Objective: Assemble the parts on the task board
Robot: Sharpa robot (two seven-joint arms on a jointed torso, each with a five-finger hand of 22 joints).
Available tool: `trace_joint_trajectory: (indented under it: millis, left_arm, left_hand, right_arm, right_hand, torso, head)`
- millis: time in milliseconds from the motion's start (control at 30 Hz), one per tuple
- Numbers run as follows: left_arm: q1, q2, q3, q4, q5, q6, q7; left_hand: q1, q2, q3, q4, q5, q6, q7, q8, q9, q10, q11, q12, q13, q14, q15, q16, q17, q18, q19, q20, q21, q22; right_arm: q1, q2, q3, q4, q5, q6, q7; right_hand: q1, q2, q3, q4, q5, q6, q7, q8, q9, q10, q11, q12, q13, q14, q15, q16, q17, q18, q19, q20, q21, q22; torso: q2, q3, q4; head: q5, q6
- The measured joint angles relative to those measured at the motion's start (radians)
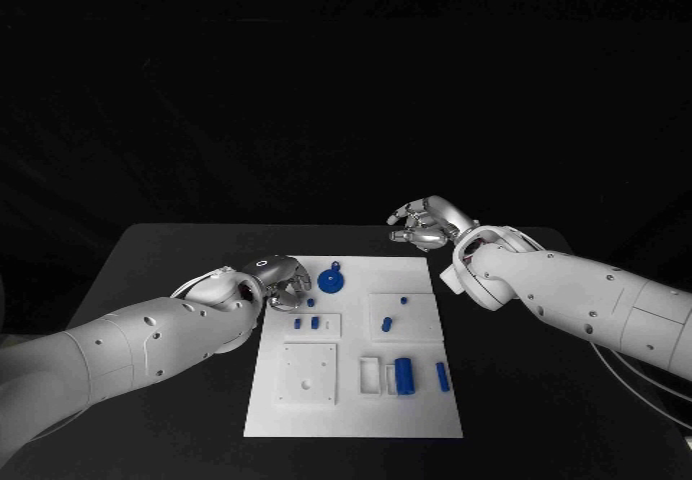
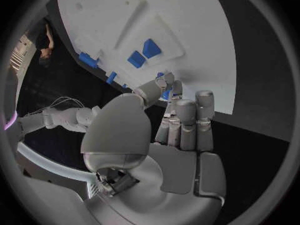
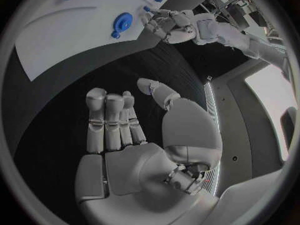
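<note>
— White board (image 1: 355,400) mid-table, blue parts (image 1: 404,375) lying on it.
— Left hand (image 1: 278,281) at the board's far left edge, just beside a small blue piece (image 2: 164,91). Right hand (image 1: 427,224) beyond the far right corner, fingers apart, holding nothing.

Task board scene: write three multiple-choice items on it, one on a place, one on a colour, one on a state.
1. Where does the round part lie?
A. At the board's near edge
B. Near the board's far edge
C. In the right robot hand

2. What colour are the parts?
A. Red
B. Green
C. Blue

3. How is the right robot hand?
A. Holding nothing, fingers apart
B. Gripping the round part
C. Pressing on the board

Key: 1 B, the head view shows it flat on the board by the far edge. 2 C, every small piece on the board is blue. 3 A, the right wrist view shows nothing in its palm or fingers, and it is off the board.
</note>
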Motion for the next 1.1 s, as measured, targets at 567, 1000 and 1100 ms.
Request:
trace_joint_trajectory:
  millis: [567,1000,1100]
  left_arm:
    - [0.008,-0.110,0.063,0.066,0.190,-0.055,0.086]
    - [0.025,-0.246,0.084,0.275,0.874,-0.058,0.208]
    - [0.026,-0.264,0.084,0.297,1.022,-0.055,0.258]
  left_hand:
    - [-0.061,0.001,0.003,0.038,0.010,0.023,0.023,0.033,0.004,-0.018,0.010,0.004,0.001,-0.076,0.014,-0.122,-0.057,0.003,-0.069,0.025,-0.071,-0.024]
    - [-0.177,0.018,-0.087,0.044,-0.063,0.022,0.022,0.065,0.018,-0.019,0.031,0.009,0.007,-0.240,0.064,-0.500,-0.204,0.025,-0.263,0.073,-0.288,-0.125]
    - [-0.168,0.033,-0.084,0.031,-0.063,0.023,0.023,0.070,0.020,-0.019,0.038,0.009,0.005,-0.255,0.080,-0.547,-0.215,0.002,-0.281,0.083,-0.312,-0.136]
  right_arm:
    - [-0.008,-0.051,-0.003,0.021,-0.169,0.095,-0.013]
    - [-0.034,-0.056,-0.054,0.036,-0.488,0.155,-0.053]
    - [-0.044,-0.047,-0.064,0.036,-0.543,0.159,-0.066]
  right_hand:
    - [0.066,-0.005,0.072,-0.040,-0.200,0.028,0.025,0.036,0.018,-0.020,0.029,-0.558,-0.446,-0.027,0.025,-0.031,-0.024,0.040,-0.026,0.019,-0.026,0.000]
    - [0.103,-0.029,0.124,-0.025,-0.328,0.058,0.018,0.053,0.040,0.095,0.034,-0.803,-0.609,0.014,0.029,-0.014,-0.037,0.031,0.020,0.001,-0.010,0.000]
    - [0.107,-0.033,0.130,-0.019,-0.361,0.059,0.016,0.053,0.040,0.095,0.034,-0.817,-0.617,0.018,0.032,-0.014,-0.038,0.031,0.021,0.001,-0.010,0.000]
  torso:
    - [-0.002,0.0001,0.0011]
    - [-0.003,0.0001,0.0010]
    - [-0.003,-0.0006,0.0016]
  head:
    - [-0.014,0.017]
    - [-0.026,0.027]
    - [-0.027,0.028]
